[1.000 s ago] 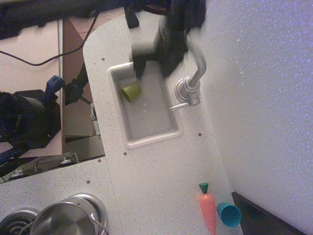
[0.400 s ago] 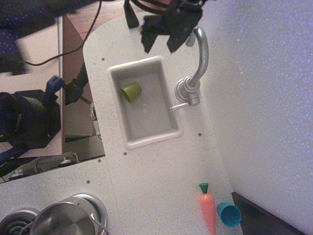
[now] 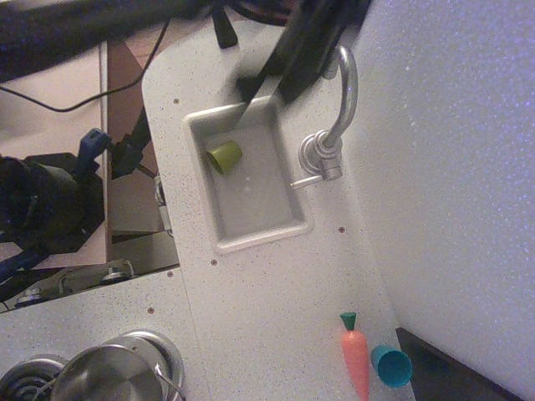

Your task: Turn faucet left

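Faucet (image 3: 333, 134) stands at the sink's (image 3: 251, 238) right rim, spout arcing toward the counter's far end — the blurred gripper (image 3: 280, 71) hovers just beside its tip, seemingly placed to push it — jaw state indiscernible.

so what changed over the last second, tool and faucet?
The tool, a dark blur, rose from over the sink's far end and the spout toward the top edge, then came back down to the sink's far end. The faucet spout shifted slightly; its base and lever stayed put. Green cup, carrot, blue cup and pot unchanged.
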`<move>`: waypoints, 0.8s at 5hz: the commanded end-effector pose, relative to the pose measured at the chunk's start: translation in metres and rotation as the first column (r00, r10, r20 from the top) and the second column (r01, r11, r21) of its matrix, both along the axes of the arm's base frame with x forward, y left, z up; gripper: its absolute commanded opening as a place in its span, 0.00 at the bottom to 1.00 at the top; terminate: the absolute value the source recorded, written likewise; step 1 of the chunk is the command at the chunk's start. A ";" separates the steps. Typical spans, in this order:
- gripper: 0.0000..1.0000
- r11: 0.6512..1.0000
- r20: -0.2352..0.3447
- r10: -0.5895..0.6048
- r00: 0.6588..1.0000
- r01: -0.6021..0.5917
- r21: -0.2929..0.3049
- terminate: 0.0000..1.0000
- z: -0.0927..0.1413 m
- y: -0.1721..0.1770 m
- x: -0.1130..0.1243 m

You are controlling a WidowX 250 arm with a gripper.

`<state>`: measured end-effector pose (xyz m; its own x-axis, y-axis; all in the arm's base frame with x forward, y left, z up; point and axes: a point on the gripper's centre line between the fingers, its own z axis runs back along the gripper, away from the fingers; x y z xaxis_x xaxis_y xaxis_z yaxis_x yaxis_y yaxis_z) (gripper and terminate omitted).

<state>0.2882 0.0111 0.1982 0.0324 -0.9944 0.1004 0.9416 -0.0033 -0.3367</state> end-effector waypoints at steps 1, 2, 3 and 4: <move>1.00 0.981 0.147 -0.195 0.970 0.192 0.033 0.00 0.045 -0.065 -0.017; 1.00 0.990 0.113 -0.135 0.984 0.138 -0.024 0.00 0.036 -0.111 -0.006; 1.00 0.990 0.113 -0.135 0.984 0.138 -0.024 0.00 0.036 -0.111 -0.006; 1.00 0.990 0.113 -0.135 0.984 0.138 -0.024 0.00 0.036 -0.111 -0.006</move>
